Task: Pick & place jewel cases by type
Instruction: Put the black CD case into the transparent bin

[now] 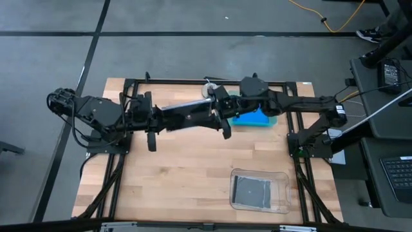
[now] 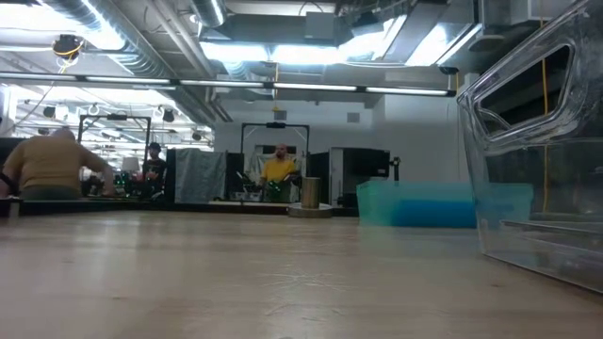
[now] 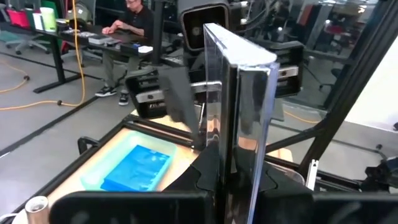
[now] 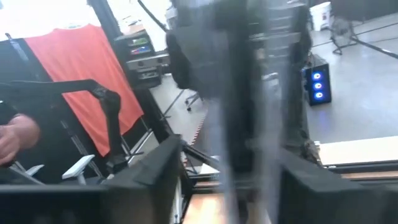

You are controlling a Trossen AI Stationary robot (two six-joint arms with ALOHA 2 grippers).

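Note:
A dark grey jewel case (image 1: 190, 115) hangs high above the table's middle between my two arms. In the left wrist view the case (image 3: 239, 93) stands on edge. My left gripper (image 3: 233, 183) is shut on it, reaching in from the table's left. My right gripper (image 4: 233, 171) comes level from the right and is open. Its fingers (image 4: 155, 168) stand on either side of the case's other end (image 4: 249, 81); whether they touch it I cannot tell. A teal tray (image 1: 273, 120) at the far right holds a blue case (image 1: 250, 118). Neither gripper shows in the low view. My left gripper pinches the end of the case nearest it (image 3: 235, 163) between its two fingers, one on each flat face. The fingers lie level and point toward the table's right. The case stands on edge, lifted clear of the table, and sticks out ahead of the fingers.
A clear plastic tray (image 1: 282, 193) at the near right holds one dark case (image 1: 251, 190); in the low view this tray (image 2: 537, 169) stands close on the right. A small roll (image 1: 208, 87) sits at the far edge. Black frame rails border the table. People work in the room behind.

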